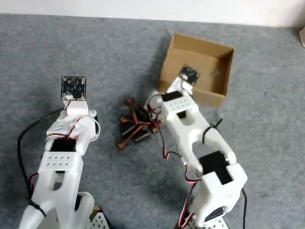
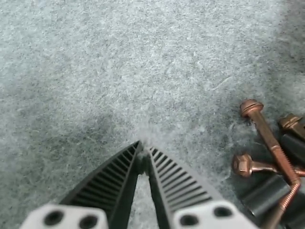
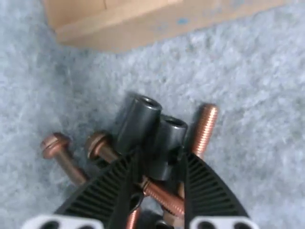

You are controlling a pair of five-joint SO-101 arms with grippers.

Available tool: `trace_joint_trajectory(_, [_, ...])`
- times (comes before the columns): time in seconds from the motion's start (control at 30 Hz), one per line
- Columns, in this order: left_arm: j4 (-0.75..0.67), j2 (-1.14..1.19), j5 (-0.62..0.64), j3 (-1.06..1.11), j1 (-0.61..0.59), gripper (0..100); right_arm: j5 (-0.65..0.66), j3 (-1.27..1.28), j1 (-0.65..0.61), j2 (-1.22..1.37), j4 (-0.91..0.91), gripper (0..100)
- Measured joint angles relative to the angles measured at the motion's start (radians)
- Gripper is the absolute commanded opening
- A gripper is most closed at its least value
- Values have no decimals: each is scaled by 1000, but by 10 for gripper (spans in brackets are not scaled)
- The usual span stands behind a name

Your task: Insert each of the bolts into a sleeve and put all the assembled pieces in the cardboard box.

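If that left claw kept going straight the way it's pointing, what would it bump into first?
Probably just the grey carpet: the left gripper points down at a bare patch. The bolts lie off to one side, out of its line.

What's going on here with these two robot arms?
The right gripper is down over the pile of copper bolts and black sleeves, its jaws open on either side of one black sleeve. The left gripper sits beside the pile over grey carpet, jaws shut and holding nothing. The cardboard box stands just beyond the pile.
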Motion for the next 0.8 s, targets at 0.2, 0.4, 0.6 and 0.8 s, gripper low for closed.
trace_joint_trajectory(0.2, [0, 0, 0, 0, 0, 8, 3, -15, 0, 49, -9, 110])
trace_joint_trajectory(0.4, [-2, 0, 0, 0, 0, 8, 3, -15, 5, 124, -11, 110])
trace_joint_trajectory(0.6, [-2, 0, 0, 0, 0, 8, 3, -15, 8, 135, -11, 110])
trace_joint_trajectory(0.8, [-2, 0, 0, 0, 0, 8, 3, -15, 28, 140, -11, 110])
